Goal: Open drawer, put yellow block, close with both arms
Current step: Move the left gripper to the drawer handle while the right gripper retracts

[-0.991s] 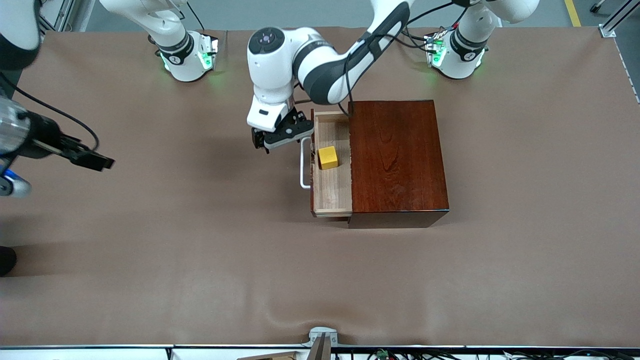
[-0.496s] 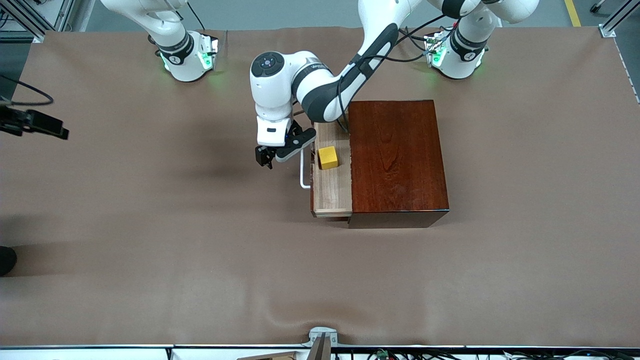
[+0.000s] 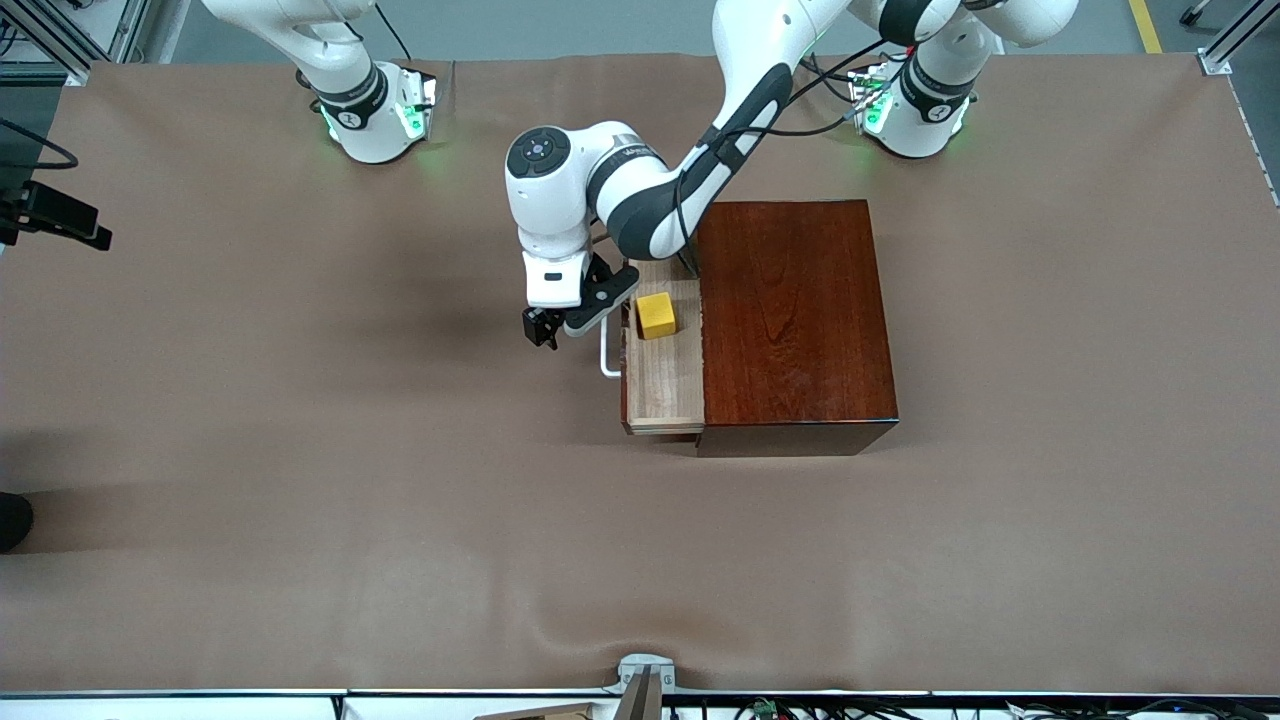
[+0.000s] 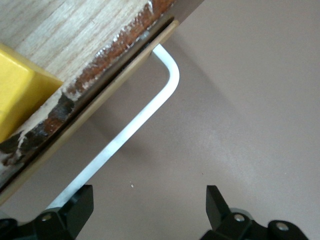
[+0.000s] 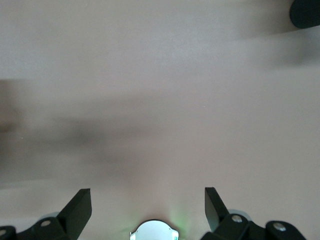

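The drawer (image 3: 662, 385) stands pulled out of the dark mahogany box (image 3: 795, 320), and the yellow block (image 3: 656, 315) rests on its pale wood floor. My left gripper (image 3: 548, 330) hangs open in front of the drawer, beside the white handle (image 3: 606, 360). In the left wrist view the handle (image 4: 150, 107) runs past one finger (image 4: 80, 207) of the left gripper (image 4: 150, 210), nothing lies between the fingers, and a corner of the yellow block (image 4: 15, 95) shows. My right gripper (image 5: 148, 207) is open and empty, high over bare table; it shows dark at the table's edge (image 3: 70, 225).
Brown cloth covers the whole table (image 3: 400, 500). The right arm's green-lit base (image 3: 375, 115) and the left arm's base (image 3: 915, 105) stand along the edge farthest from the front camera. The left arm's forearm (image 3: 640, 190) reaches over the box's corner.
The left gripper has swung down along the drawer's front to beside the handle. The right gripper has drawn back toward the table's edge at the right arm's end. Drawer and block have not moved.
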Controlling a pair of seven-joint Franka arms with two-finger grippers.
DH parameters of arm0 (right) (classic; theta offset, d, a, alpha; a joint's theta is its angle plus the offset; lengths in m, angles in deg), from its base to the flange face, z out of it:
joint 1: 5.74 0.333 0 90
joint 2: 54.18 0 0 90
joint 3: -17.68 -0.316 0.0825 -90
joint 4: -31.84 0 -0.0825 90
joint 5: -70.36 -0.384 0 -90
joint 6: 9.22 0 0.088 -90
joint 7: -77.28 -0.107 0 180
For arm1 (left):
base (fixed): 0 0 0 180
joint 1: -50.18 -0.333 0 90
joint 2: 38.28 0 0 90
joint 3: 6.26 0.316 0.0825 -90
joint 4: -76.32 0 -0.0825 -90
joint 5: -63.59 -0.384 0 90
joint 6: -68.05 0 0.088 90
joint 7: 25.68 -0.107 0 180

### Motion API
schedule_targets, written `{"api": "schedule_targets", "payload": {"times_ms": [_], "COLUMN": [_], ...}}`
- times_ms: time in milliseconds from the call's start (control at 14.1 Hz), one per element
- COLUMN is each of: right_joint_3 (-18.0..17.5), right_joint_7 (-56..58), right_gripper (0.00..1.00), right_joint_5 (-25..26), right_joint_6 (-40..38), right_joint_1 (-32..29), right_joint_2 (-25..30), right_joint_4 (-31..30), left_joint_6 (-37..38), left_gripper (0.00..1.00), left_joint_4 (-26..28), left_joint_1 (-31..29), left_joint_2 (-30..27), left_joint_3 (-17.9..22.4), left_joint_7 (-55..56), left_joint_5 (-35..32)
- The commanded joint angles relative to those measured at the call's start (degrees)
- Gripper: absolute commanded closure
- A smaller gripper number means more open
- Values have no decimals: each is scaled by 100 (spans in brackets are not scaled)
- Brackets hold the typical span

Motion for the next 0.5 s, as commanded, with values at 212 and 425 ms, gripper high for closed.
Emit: {"api": "schedule_targets", "payload": {"times_ms": [212,425], "right_joint_3": [-121,-121], "right_joint_7": [80,80], "right_gripper": [0,0], "right_joint_5": [130,148], "right_joint_6": [596,800], "right_joint_1": [-17,-17], "right_joint_2": [516,658], "right_joint_4": [-763,-977], "left_joint_6": [847,1207], "left_gripper": [0,0], "left_joint_4": [-115,-115], "left_joint_1": [-187,-301], "left_joint_2": [-4,-74], "left_joint_3": [58,58], "left_joint_7": [24,24], "left_joint_5": [-92,-92]}}
